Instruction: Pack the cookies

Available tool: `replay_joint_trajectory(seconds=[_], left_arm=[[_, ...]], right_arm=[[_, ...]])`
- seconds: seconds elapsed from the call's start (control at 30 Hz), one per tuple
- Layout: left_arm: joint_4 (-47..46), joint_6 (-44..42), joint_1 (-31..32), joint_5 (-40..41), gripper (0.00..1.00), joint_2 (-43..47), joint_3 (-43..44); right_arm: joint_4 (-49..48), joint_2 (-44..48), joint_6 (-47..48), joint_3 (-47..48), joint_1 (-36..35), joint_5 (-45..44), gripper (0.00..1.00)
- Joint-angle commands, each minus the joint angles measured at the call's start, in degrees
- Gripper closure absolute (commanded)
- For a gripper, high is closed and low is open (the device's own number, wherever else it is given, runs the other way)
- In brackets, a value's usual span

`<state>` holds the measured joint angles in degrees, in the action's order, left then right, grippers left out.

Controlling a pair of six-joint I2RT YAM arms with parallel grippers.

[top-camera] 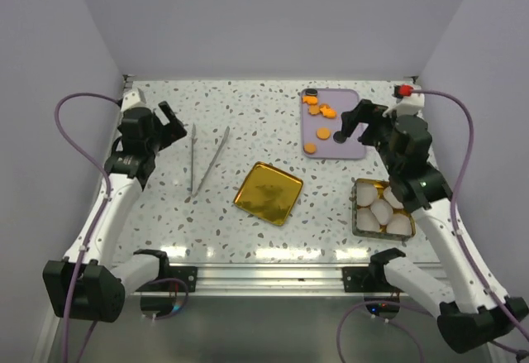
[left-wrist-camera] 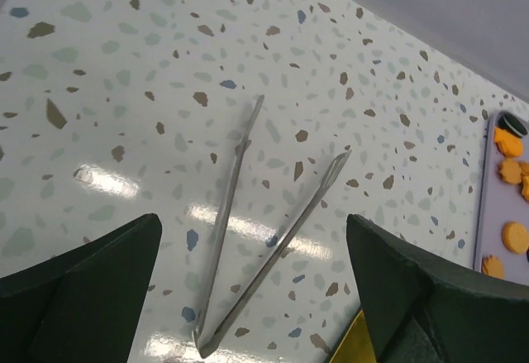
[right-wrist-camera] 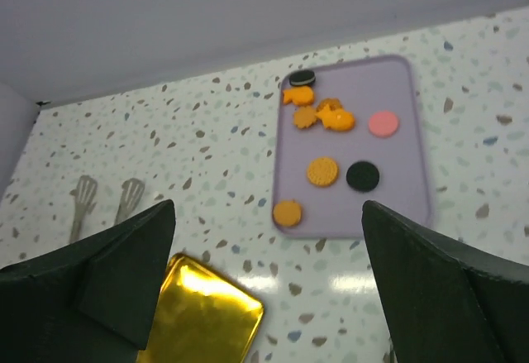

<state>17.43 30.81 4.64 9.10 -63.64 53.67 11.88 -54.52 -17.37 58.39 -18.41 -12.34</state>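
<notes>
The cookies (top-camera: 317, 112) lie on a lilac tray (top-camera: 343, 98) at the back right, mostly orange, in fish, flower and disc shapes. In the right wrist view the cookies (right-wrist-camera: 322, 171) show as several orange, two black (right-wrist-camera: 362, 176) and one pink (right-wrist-camera: 383, 123) on the tray (right-wrist-camera: 397, 189). My right gripper (top-camera: 354, 131) is open and empty above the tray's near right part; in its own view (right-wrist-camera: 269, 272) it hangs over the table just before the tray. My left gripper (top-camera: 173, 121) is open and empty at the far left, above metal tongs (left-wrist-camera: 248, 239), with nothing between its fingers (left-wrist-camera: 252, 284).
A square gold tin lid (top-camera: 268, 193) lies mid-table and shows in the right wrist view (right-wrist-camera: 202, 317). An open tin (top-camera: 360, 189) with white paper cups (top-camera: 382, 210) stands at the near right. The tongs (top-camera: 207, 158) lie left of the lid. Walls enclose the table.
</notes>
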Motion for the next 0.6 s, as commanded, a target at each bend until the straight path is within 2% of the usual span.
replay_joint_trajectory(seconds=[0.0,0.07,0.1,0.13,0.2,0.33,0.43,0.57], left_arm=[[9.9,4.9,-0.1,11.5,0.0,3.5,5.3],[11.1,1.1,-0.1,9.9,0.0,4.0,4.7],[10.0,-1.2,-0.2,7.0,0.0,4.5,4.4],[9.2,-3.4,-0.2,0.1,0.0,4.6,3.5],[9.7,-5.2,-0.2,-3.5,0.0,2.9,3.0],[16.9,-4.1,-0.1,-0.7,0.0,-7.0,7.4],[20.4,-4.8,1.3,4.3,0.0,-14.8,10.6],[17.8,-8.4,2.6,0.3,0.0,-19.6,11.8]], right_arm=[[31.3,6.2,-19.2,2.5,0.3,0.1,0.01],[34.1,8.6,-18.8,0.7,0.3,5.0,0.01],[35.6,10.1,-20.2,-0.4,0.3,6.7,0.01],[36.0,12.9,-20.9,-1.4,0.3,9.7,0.01],[36.8,16.1,-22.9,-3.7,0.2,11.5,0.01],[35.4,21.9,-24.0,-5.9,0.3,15.8,0.01],[36.4,21.4,-24.1,-5.7,0.3,16.6,0.01],[36.9,16.4,-21.8,-3.6,0.3,17.9,0.01]])
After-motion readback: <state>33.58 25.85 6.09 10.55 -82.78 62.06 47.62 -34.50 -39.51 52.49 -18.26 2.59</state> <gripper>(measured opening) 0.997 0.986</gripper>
